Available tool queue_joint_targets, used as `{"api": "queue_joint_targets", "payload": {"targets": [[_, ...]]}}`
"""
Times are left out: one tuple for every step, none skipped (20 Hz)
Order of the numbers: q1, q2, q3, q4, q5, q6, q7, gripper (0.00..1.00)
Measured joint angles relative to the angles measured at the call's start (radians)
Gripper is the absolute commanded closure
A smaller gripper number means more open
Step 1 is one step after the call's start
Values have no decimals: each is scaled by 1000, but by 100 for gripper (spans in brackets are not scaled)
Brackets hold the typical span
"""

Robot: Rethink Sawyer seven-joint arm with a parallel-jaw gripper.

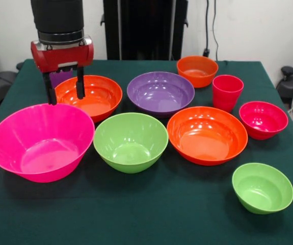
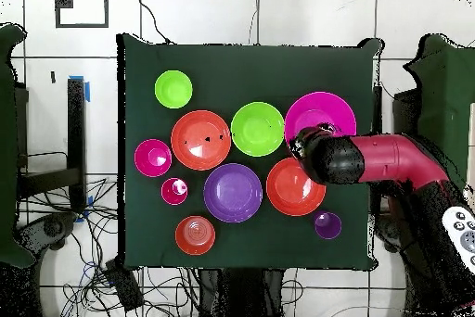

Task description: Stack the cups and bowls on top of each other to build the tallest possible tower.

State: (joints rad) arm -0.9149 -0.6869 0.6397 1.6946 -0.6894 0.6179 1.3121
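Front view: claw (image 1: 64, 93) spread wide, empty, over hot pink bowl's rim; no tower.

Purple cup (image 1: 60, 77) mostly hidden behind the gripper (image 1: 64, 93) in the front view — only a sliver of purple seen between the fingers (image 1: 79, 84). Arm (image 1: 57, 18) cut off by the top edge there. From overhead, gripper itself concealed beneath the arm's black wrist (image 2: 320, 153); part of the hot pink bowl (image 2: 320, 112) and the rim of an orange bowl (image 2: 293, 187) covered too — fingers unseen.
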Motion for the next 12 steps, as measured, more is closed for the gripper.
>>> {"api": "queue_joint_targets", "payload": {"targets": [[-6,6,1,1,-10,0,0,0],[-12,12,1,1,-19,0,0,0],[-15,15,1,1,-26,0,0,0],[-18,20,1,1,-36,0,0,0],[-21,27,1,2,-47,0,0,0],[-24,33,1,2,-60,0,0,0],[-27,40,1,2,-73,0,0,0],[-29,45,1,3,-82,0,0,0],[-33,55,1,3,-98,0,0,0],[-37,65,1,3,-115,0,0,0],[-40,72,1,3,-126,0,0,0],[-43,77,1,4,-134,0,0,0]]}}
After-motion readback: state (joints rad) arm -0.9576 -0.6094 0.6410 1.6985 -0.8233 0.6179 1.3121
